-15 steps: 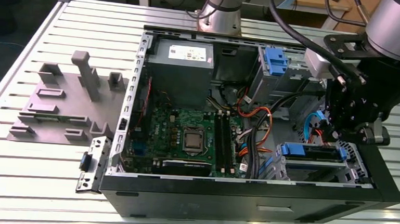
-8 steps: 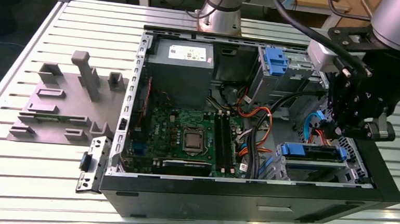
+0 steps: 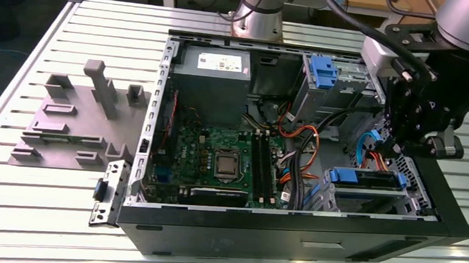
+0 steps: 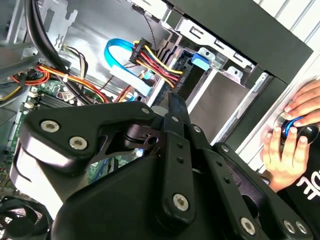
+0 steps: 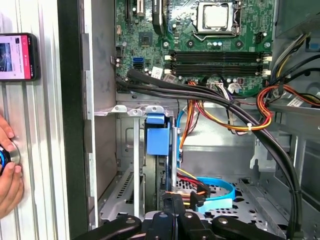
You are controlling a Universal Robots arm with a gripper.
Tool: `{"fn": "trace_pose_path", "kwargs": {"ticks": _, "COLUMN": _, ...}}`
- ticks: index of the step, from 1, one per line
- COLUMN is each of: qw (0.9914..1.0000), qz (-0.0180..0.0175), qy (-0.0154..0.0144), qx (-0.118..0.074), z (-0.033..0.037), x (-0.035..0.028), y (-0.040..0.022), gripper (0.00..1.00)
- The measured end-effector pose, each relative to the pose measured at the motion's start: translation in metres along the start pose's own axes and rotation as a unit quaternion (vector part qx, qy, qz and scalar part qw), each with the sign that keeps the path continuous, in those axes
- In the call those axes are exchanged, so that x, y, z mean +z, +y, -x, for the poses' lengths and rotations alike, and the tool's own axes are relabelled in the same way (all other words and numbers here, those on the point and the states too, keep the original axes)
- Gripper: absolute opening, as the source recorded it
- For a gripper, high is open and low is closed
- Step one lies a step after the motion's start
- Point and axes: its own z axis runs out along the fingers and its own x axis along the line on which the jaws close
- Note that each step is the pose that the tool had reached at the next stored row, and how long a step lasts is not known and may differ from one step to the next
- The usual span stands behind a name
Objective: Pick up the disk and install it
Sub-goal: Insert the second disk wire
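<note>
The disk (image 3: 366,179) sits in the drive cage at the front corner of the open computer case (image 3: 294,224), on the exterior view's right, its blue carrier facing up. The blue carrier tab of the disk (image 5: 157,140) shows seated in a cage slot in the first wrist view, and the disk's blue edge (image 4: 197,60) shows in the second. My gripper (image 3: 388,148) hangs just above and behind the cage. Its black fingers (image 4: 175,107) meet at the tips, shut with nothing between them. They rise towards the slot in the first wrist view (image 5: 172,212).
A blue bracket (image 3: 323,73) sits in the upper bay, beside the grey power supply (image 3: 212,69). Cable bundles (image 5: 235,112) and a blue data cable (image 5: 215,192) cross near the cage. A grey fixture (image 3: 76,119) lies outside the case. A person's hand (image 4: 287,145) rests beside the case, near a phone (image 5: 17,56).
</note>
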Motion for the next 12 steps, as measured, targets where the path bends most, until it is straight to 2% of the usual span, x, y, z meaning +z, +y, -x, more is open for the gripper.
{"fn": "trace_pose_path", "kwargs": {"ticks": 3, "qw": 1.0, "qz": 0.0026, "qy": 0.0, "qx": 0.0, "z": 0.002, "x": -0.0015, "y": -0.0003, "gripper": 0.11}}
{"fn": "trace_pose_path", "kwargs": {"ticks": 8, "qw": 0.99991, "qz": 0.0135, "qy": 0.0, "qx": -0.001, "z": 0.0055, "x": -0.0025, "y": -0.0014, "gripper": 0.11}}
{"fn": "trace_pose_path", "kwargs": {"ticks": 12, "qw": 0.99987, "qz": 0.016, "qy": 0.0, "qx": -0.001, "z": 0.0117, "x": -0.0027, "y": -0.0025, "gripper": 0.11}}
